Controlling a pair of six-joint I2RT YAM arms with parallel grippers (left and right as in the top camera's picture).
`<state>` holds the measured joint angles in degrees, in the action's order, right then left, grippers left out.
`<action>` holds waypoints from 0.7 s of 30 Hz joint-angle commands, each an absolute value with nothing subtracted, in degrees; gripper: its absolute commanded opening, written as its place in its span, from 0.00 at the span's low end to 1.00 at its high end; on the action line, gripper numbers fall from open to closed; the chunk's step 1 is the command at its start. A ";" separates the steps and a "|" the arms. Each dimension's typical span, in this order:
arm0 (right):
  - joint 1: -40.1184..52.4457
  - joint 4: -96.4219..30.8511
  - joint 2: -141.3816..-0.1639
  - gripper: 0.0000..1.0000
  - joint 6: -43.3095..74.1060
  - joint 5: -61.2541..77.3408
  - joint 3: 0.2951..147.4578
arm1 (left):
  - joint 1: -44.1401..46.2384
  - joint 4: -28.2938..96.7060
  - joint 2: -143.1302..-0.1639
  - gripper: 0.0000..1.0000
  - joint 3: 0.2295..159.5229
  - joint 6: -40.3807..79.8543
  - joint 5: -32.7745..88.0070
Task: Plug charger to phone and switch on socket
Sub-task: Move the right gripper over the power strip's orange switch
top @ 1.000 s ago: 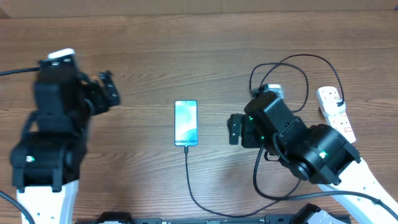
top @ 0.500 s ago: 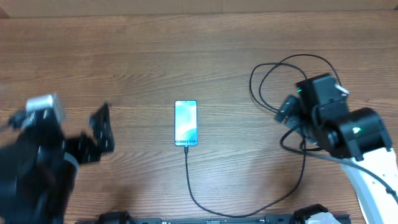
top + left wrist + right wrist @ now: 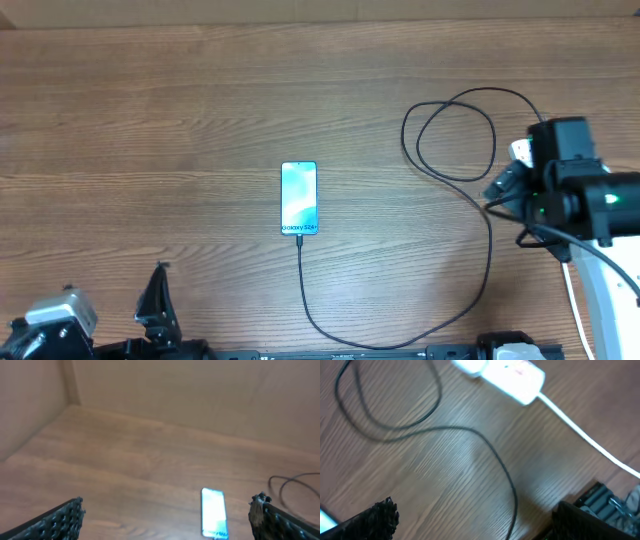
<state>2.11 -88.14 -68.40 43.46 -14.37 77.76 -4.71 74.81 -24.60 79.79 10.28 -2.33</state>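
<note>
Brown wood-grain table [image 3: 180, 110] is carrying everything here. The phone [image 3: 299, 198] is lying flat near the middle of the overhead view, its light-blue screen facing up and its long axis running twelve to six. The charger [image 3: 300, 270] is meeting the middle of the phone's six-o'clock edge. From there it is trailing toward six, sweeping round through five and four, and climbing to two o'clock, where it is forming two overlapping loops on the wood. Its plug end is hidden under the right arm.

The socket [image 3: 507, 374] is sitting at three o'clock from the phone, well apart from it and mostly covered by that arm from above. The right wrist camera is showing one white end with a red mark, and its thick white cord [image 3: 585, 435] is running off toward four o'clock in that view. The switch position is too blurred to tell.

The right gripper [image 3: 475, 510] is hovering above the table near the socket, jaws spread wide and gripping nothing, with a strand of the charger lying on the wood beneath the gap. The left gripper [image 3: 167, 510] is hanging at about eight o'clock, well apart from the phone, jaws likewise wide and empty. In its wrist view the phone is showing between the two fingers [image 3: 60, 520].
</note>
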 commanded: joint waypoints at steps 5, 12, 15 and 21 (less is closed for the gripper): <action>-13.10 -85.14 -68.69 0.50 38.70 -14.94 79.18 | -4.86 77.43 -24.62 0.99 78.00 9.39 -7.03; -21.58 -78.52 -76.20 0.06 38.70 -14.94 79.15 | -4.86 77.95 -24.62 1.00 78.00 9.39 -7.03; -22.79 -76.60 -82.28 0.04 37.56 -13.93 79.15 | -4.86 78.61 -24.62 1.00 78.00 9.39 -7.03; -24.97 -73.78 -92.77 0.04 31.81 -6.90 79.24 | -4.84 81.10 -24.62 1.00 78.00 9.39 -7.03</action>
<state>-23.81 -74.48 -90.19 35.55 -10.81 77.91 -4.71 80.40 -24.60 78.17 10.28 -6.28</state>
